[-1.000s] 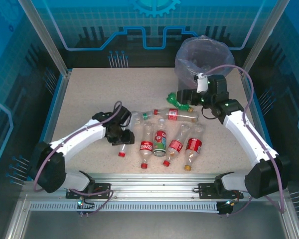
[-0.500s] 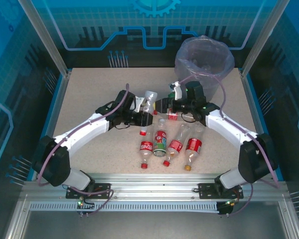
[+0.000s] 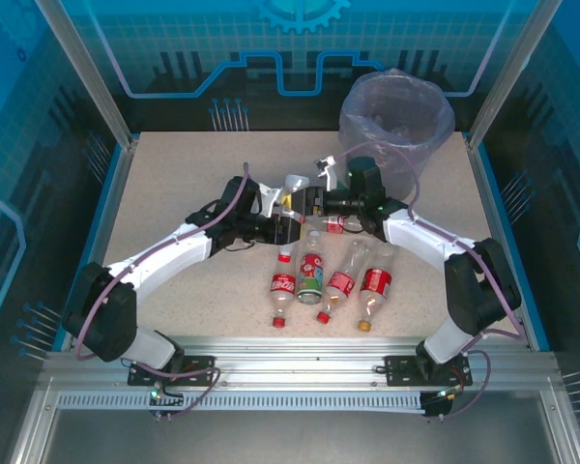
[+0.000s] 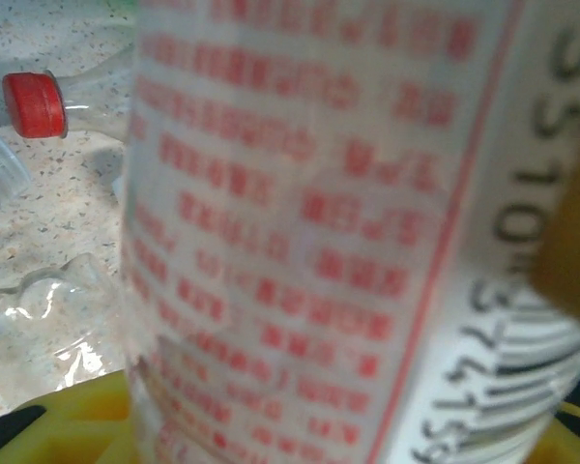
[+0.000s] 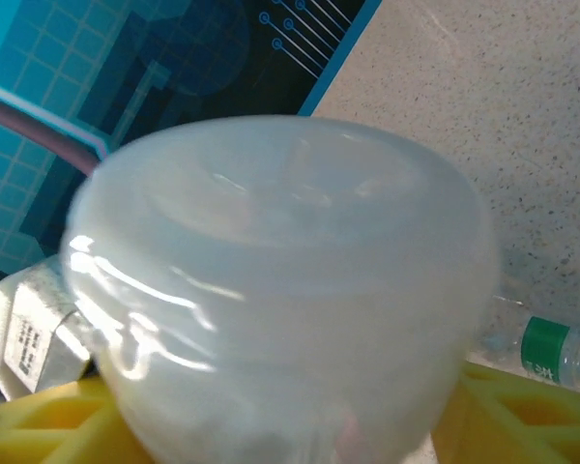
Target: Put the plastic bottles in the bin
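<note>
One plastic bottle, clear with a red-printed label, hangs above the table's middle, base up and red cap down. My left gripper is shut on its labelled body. My right gripper meets it from the right, and the bottle's pale base sits between the yellow fingers, which are still closing. Several more bottles lie in a row nearer the front. The bin, lined with a lavender bag, stands at the back right.
Another red-labelled bottle lies under the right arm. A green-banded bottle rests on the table beside it. A red cap and a crushed clear bottle lie below the left gripper. Blue walls edge the table.
The left arm lifted a bottle from the table and carried it to the middle. The right arm swung away from the bin to meet it, and its jaws closed in on the bottle's base.
</note>
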Motion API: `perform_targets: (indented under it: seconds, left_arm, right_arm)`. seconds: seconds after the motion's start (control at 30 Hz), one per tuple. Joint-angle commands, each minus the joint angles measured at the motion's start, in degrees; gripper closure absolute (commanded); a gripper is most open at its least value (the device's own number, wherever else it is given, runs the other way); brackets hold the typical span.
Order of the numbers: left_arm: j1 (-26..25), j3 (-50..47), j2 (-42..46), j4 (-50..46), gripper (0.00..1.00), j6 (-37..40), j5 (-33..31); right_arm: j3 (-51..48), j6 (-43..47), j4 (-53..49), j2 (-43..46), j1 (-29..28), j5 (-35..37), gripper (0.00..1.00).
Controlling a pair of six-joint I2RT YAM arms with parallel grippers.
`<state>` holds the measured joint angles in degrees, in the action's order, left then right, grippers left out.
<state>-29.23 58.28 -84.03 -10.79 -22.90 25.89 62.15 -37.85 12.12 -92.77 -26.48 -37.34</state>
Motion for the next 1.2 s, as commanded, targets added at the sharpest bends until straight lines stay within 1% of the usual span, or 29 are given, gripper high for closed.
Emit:
perform_targets:
  seconds: [0.0, 0.07, 0.17, 0.27, 0.4, 0.47, 0.53, 0.67, 0.73, 0.87, 1.0, 1.1, 1.17]
  left_arm:
    - [0.04, -0.6, 1.71, 3.53, 0.5, -0.83, 3.68]
    - [0.11, -0.76, 1.84, 3.58, 0.5, -1.06, 3.98]
    - [0.1, -1.04, 2.02, 3.94, 0.49, -1.19, 4.08]
    - [0.25, -1.32, 2.29, 3.89, 0.44, -1.34, 3.81]
    - [0.82, -2.16, 3.33, 3.85, 0.33, -1.37, 3.4]
    - [1.15, -2.63, 3.84, 3.85, 0.29, -1.34, 3.38]
    - [1.4, -2.95, 4.43, 3.57, 0.21, -1.37, 3.39]
    - [1.96, -3.61, 6.12, 2.21, 0.08, -0.73, 3.15]
    - [2.62, -3.42, 7.0, 0.23, 0.03, 0.32, 2.97]
    - [5.11, -0.05, 6.85, -6.55, 0.02, 2.91, 1.81]
    - [8.63, 6.0, 3.94, -14.25, 0.03, 5.17, -0.15]
    - [9.62, 12.42, 0.97, -22.21, 0.03, 10.32, -3.61]
    - [9.72, 16.54, -0.91, -26.72, 0.03, 13.65, -6.2]
  right_arm:
    - [2.2, -0.34, 1.77, -0.37, -0.83, -0.51, 0.38]
    - [2.12, -0.21, 1.68, -0.05, -0.82, -0.32, 0.39]
    - [2.12, 0.04, 1.33, 0.43, -0.83, 0.05, 0.45]
    - [2.16, 0.3, 1.17, 0.83, -0.77, 0.49, 0.47]
    - [2.29, 0.26, 0.98, 1.54, -0.17, 1.97, 0.51]
    - [2.35, -0.2, 1.57, 1.71, 0.49, 2.03, 0.53]
    - [3.04, 0.02, 1.34, 2.04, 1.2, 2.35, 0.54]
    - [5.78, 2.89, -2.65, 3.32, 2.43, 4.35, 0.55]
    - [8.16, 5.95, -6.86, 4.36, 3.01, 7.01, 0.55]
    - [14.97, 13.83, -16.81, 6.38, 3.5, 12.56, 0.56]
    - [22.7, 21.64, -24.66, 8.65, 3.79, 18.83, 0.57]
    - [28.51, 25.65, -29.45, 9.77, 4.79, 23.48, 0.57]
    - [31.45, 27.03, -30.8, 10.3, 6.03, 26.34, 0.59]
